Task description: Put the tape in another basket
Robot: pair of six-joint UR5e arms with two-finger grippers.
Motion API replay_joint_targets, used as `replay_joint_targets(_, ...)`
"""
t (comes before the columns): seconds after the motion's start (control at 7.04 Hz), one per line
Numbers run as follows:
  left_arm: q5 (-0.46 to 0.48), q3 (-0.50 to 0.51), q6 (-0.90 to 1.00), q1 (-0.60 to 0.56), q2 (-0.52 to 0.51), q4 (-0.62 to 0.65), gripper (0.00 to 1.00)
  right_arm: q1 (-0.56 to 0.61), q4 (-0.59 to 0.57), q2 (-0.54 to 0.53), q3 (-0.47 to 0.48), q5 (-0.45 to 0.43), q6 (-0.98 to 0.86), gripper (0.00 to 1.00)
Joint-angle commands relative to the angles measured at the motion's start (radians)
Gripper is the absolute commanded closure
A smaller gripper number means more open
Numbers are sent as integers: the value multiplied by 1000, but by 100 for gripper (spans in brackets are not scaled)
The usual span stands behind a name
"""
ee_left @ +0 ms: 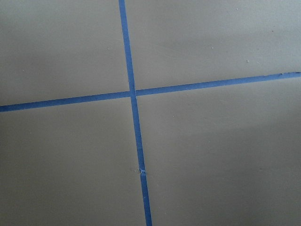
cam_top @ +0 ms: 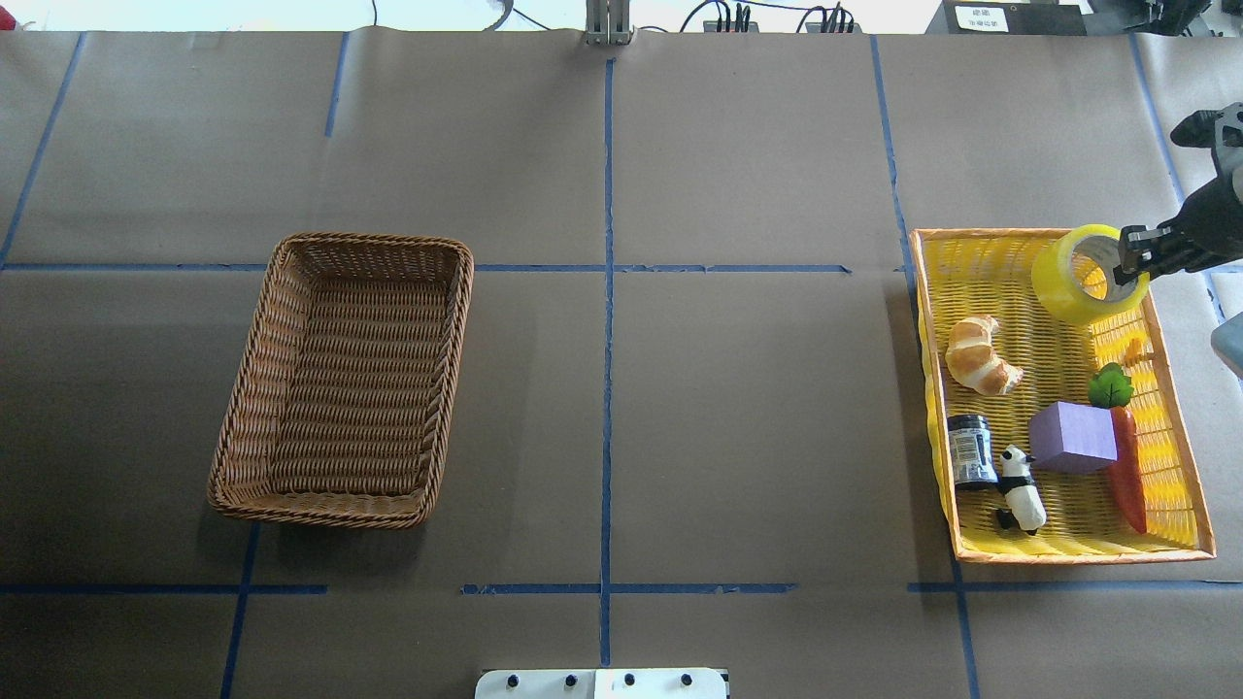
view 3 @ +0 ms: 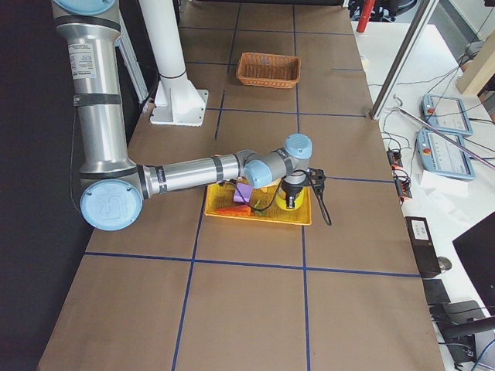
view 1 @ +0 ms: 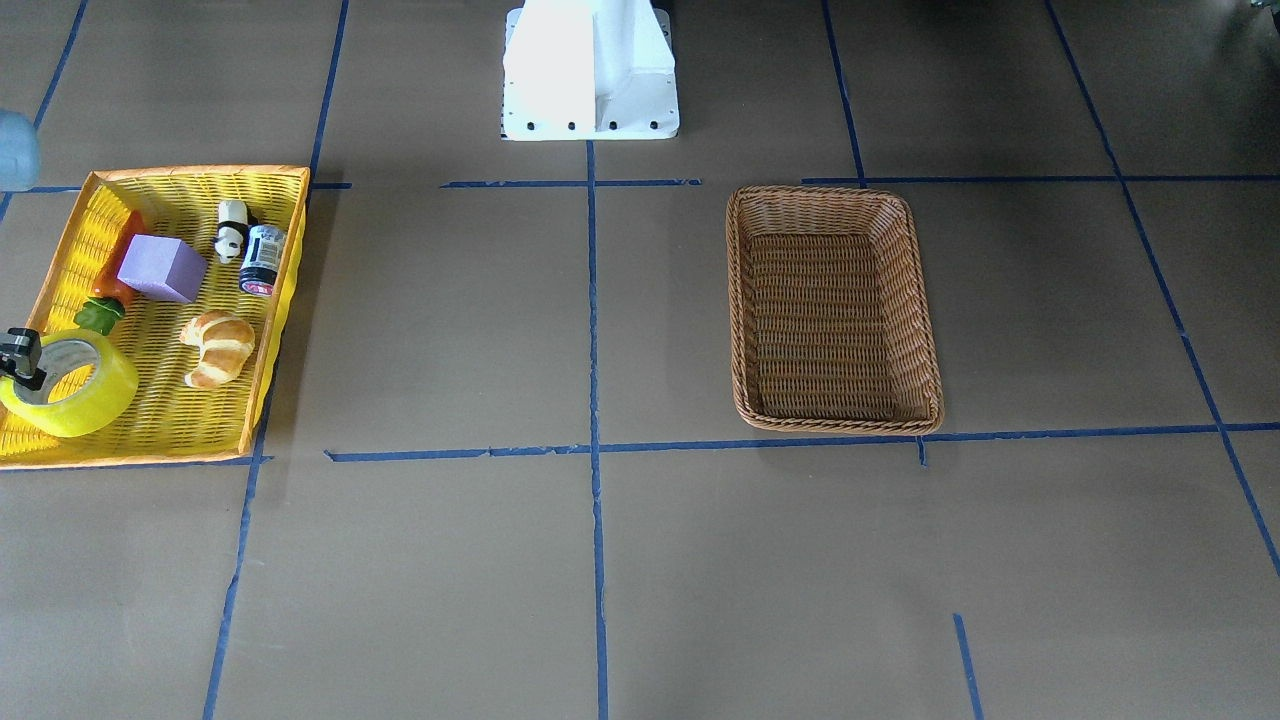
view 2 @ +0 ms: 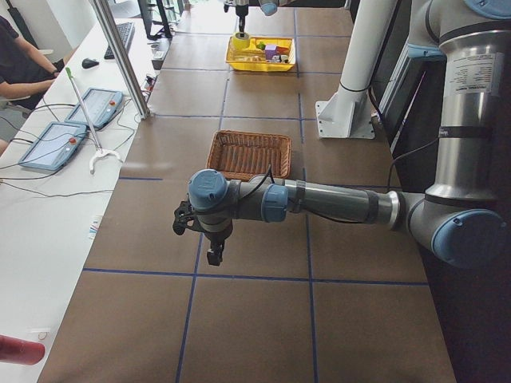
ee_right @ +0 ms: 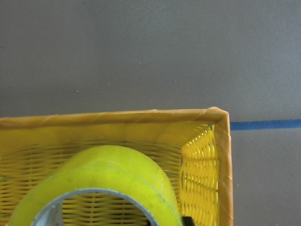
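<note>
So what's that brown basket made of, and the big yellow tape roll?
The brown basket looks like woven wicker or rattan, perhaps plastic imitating it: it has a braided rim, visible strands and a matte finish. The tape looks like glossy, see-through yellow-green plastic film wound around a grey-white core, which may be card or plastic.

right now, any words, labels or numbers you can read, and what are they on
Nothing reads clearly in any view.
Jar in the yellow basket: printed label, too small to read.
White sign beyond the table's far edge: blurred.
Sticker on the left arm: too small.
Sticker on the right arm: too small.
The tape: no print visible.
</note>
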Motion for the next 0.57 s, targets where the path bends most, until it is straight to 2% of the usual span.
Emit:
replay_joint_targets(0.0,2,-30,0,0,2,0,0,64,0,13,55,125,9,100)
replay_joint_targets(0.43,-7,-78,-59,8,-20,-23,0,34,5,125,100,157,241,100)
